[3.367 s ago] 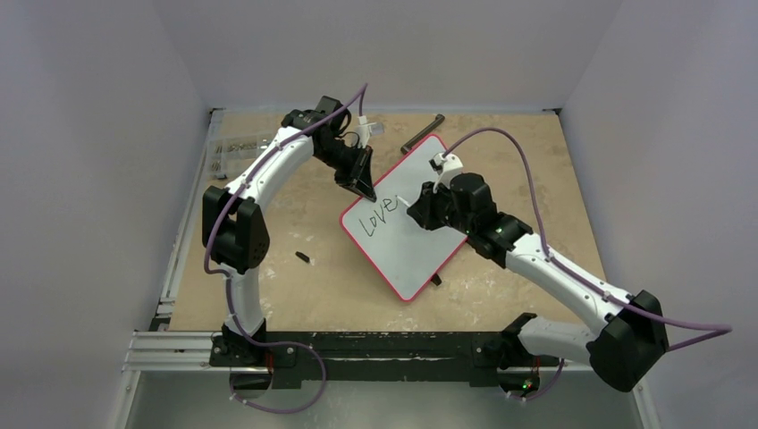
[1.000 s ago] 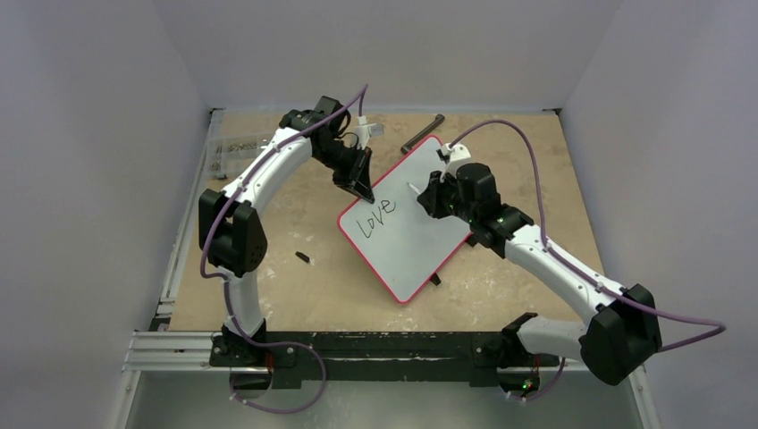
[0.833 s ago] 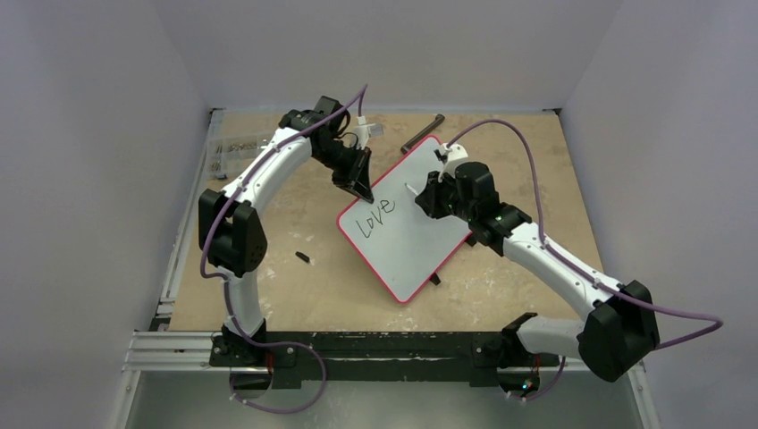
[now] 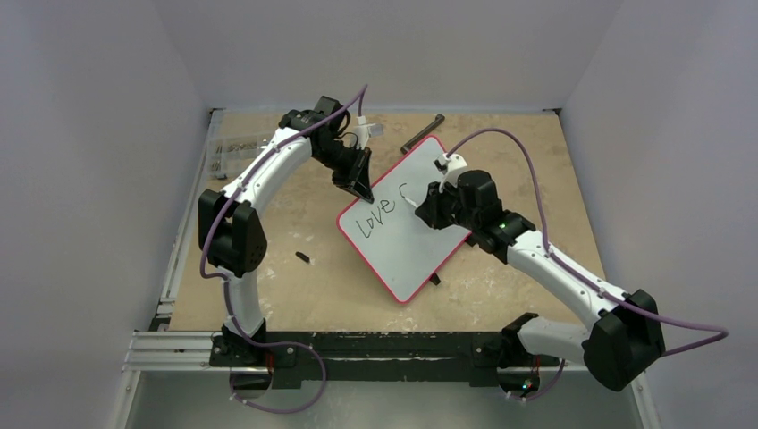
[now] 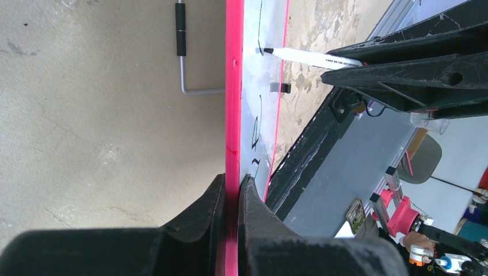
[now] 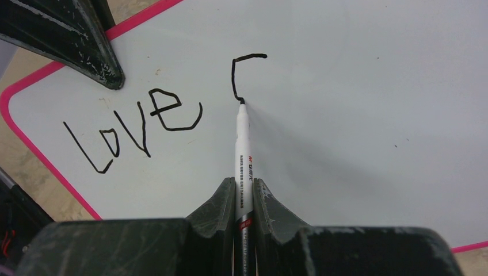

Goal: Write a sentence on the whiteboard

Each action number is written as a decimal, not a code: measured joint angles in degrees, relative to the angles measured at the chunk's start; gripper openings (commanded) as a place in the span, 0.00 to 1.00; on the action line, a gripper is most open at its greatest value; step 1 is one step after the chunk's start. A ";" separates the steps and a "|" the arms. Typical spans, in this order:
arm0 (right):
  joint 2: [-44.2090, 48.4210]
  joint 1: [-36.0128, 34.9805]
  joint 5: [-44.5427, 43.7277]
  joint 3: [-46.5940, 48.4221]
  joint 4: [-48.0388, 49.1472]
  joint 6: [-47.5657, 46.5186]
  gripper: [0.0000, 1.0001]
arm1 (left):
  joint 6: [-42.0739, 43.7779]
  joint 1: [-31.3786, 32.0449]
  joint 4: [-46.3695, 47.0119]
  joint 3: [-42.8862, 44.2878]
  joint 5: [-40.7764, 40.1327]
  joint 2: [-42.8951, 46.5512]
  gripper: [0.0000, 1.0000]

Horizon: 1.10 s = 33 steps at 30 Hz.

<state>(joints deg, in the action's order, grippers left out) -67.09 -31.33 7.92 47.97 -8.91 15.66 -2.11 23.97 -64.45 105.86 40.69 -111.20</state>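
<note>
White-bodied marker (image 6: 242, 146), pinched in the right claw (image 6: 244, 184) with its long axis pointing straight ahead, touches the whiteboard (image 6: 357, 115) on the counter (image 4: 295, 223) at the foot of a hooked stroke (image 6: 234, 77) just right of "Love" (image 6: 140, 135), while the left claw (image 5: 232, 179) clamps the board's red rim.

Whiteboard (image 4: 411, 255) tilted up on worktop (image 4: 295, 223), centre, set diagonally. Left fingers (image 4: 361, 185) clamp its far-left edge. Sentence (image 4: 375, 217), first word only, on left part of board. Partial stroke (image 6: 241, 69) just right of it. Marker (image 6: 242, 149) between right fingers (image 6: 214, 210), tip touching board at stroke end. L-shaped tool (image 4: 422, 133) at board's far corner. Small piece (image 4: 303, 258) left of board, apart.
</note>
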 measured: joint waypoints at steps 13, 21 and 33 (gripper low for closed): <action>-1.92 -0.04 -4.98 2.38 -0.98 0.61 0.00 | 0.04 0.00 0.02 -0.02 -0.11 0.00 0.00; -4.55 -0.02 -5.44 5.51 -0.87 0.61 0.00 | 0.04 0.00 0.00 -0.02 -0.33 0.00 0.00; -4.35 -0.04 -5.40 5.09 -0.83 0.63 0.00 | 0.22 -0.17 0.00 -0.02 -0.37 0.00 0.00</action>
<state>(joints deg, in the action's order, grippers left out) -71.44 -31.38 2.52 53.06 -9.74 16.29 -1.89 23.79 -64.45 105.84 40.32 -111.20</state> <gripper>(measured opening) 0.107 0.046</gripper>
